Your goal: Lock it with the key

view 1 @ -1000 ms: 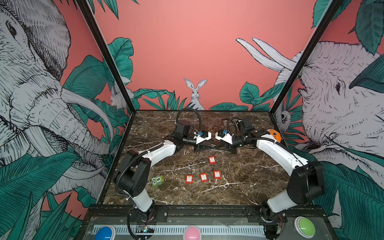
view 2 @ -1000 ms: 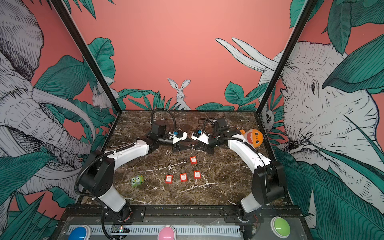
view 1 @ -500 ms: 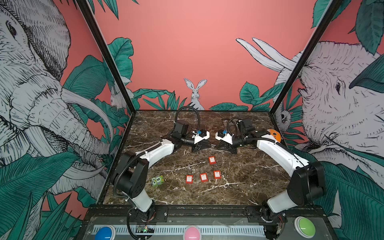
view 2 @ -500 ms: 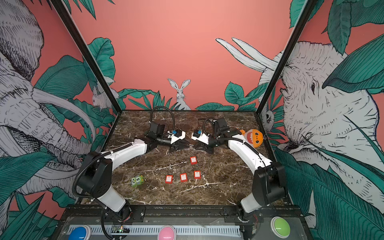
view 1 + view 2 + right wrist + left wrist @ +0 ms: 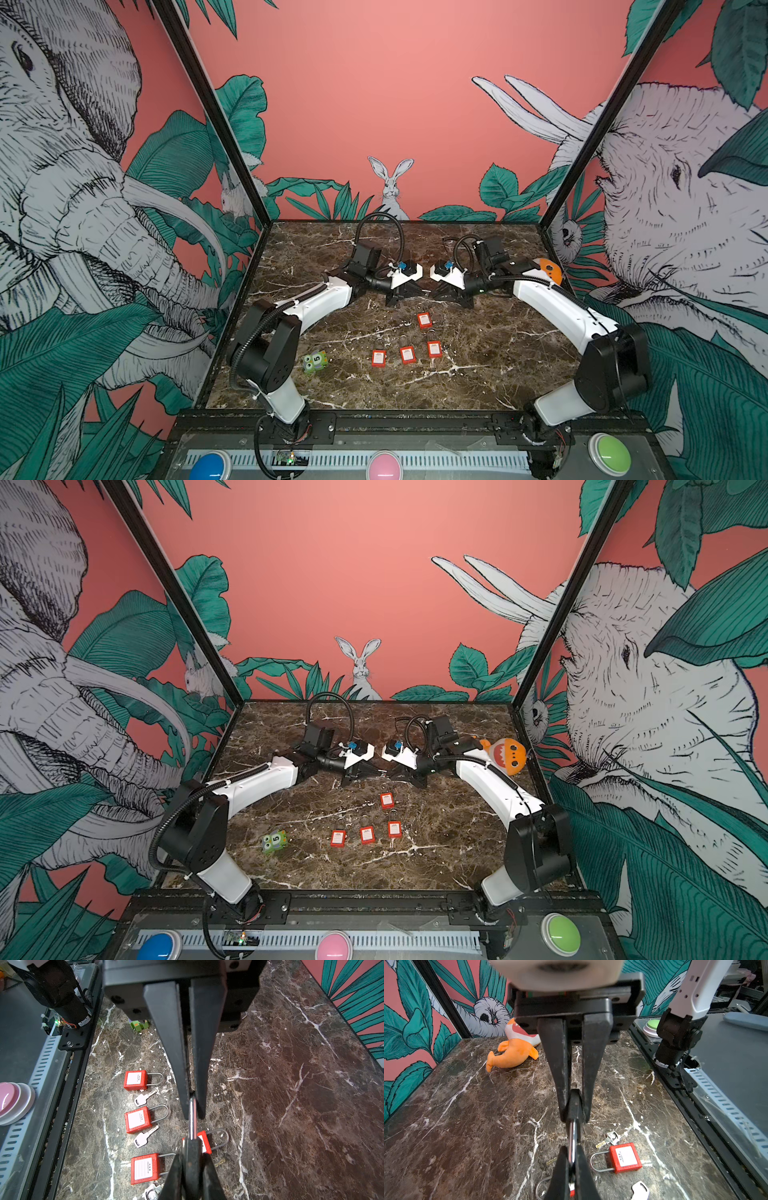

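Key (image 5: 572, 1142): black rounded head, thin shiny metal blade.

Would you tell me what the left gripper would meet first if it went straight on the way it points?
Most likely the right gripper, facing it tip to tip: both are shut on one key bridging the short gap.

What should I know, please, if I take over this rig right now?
Left pincer: shut on the black head of the key.
Right pincer: shut on that key's metal blade, above the marble table.
Four red padlocks lie on the table, loose keys beside some.
Done: key picked up.
To do: release one pincer, put key into a padlock, turn.
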